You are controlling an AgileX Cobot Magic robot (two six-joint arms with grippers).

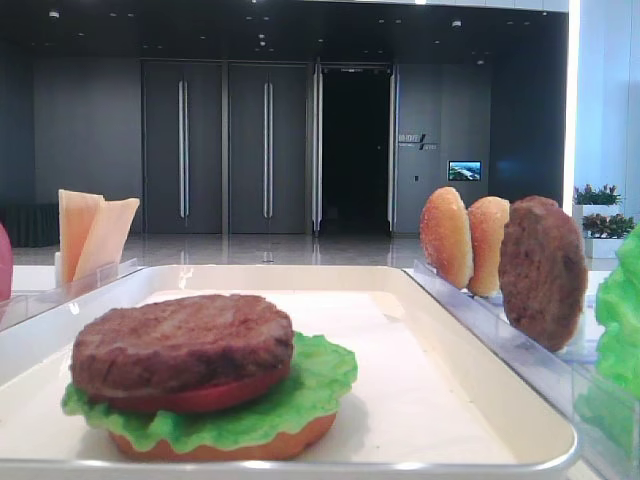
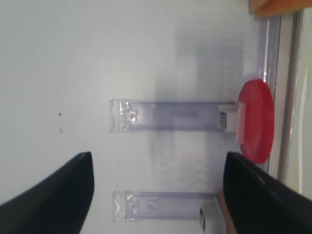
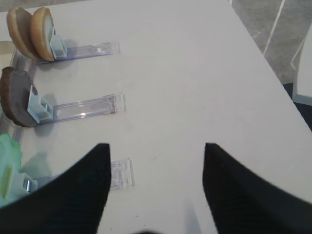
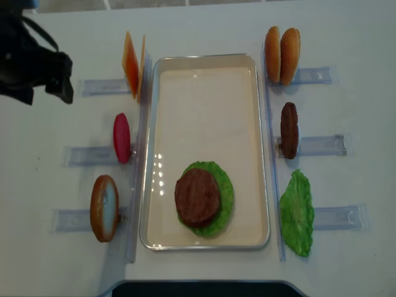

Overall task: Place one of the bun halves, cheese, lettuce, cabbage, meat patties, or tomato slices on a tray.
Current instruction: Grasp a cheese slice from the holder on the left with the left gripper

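The white tabletop [image 4: 204,28] carried everything, and the tray [image 4: 204,60] lay in its middle, between the two tools and well clear of both; on the tray's near half a stack was already built, a bun half [image 1: 225,445] at the bottom, lettuce [image 1: 320,385] over it, a red tomato slice [image 1: 205,398] and a meat patty [image 1: 180,340] on top, so several layers looked done and, by my reading, a further piece such as cheese or a top bun was still to be laid; the left tool [image 2: 158,195] hung over bare tabletop with its fingers spread wide and nothing between them, a spare tomato slice [image 2: 256,119] standing on a clear rack [image 2: 165,116] just ahead of it toward the tray, the cheese [image 4: 133,62] further along the same side and another bun half [image 4: 104,207] the other way; the right tool [image 3: 156,190] was likewise spread and empty above the tabletop, with two bun halves [image 3: 29,31], one patty [image 3: 14,102] and a loose lettuce leaf [image 3: 9,156] on racks off to its left, nearer the tray; no piece was in either tool, so the next pick had not begun.
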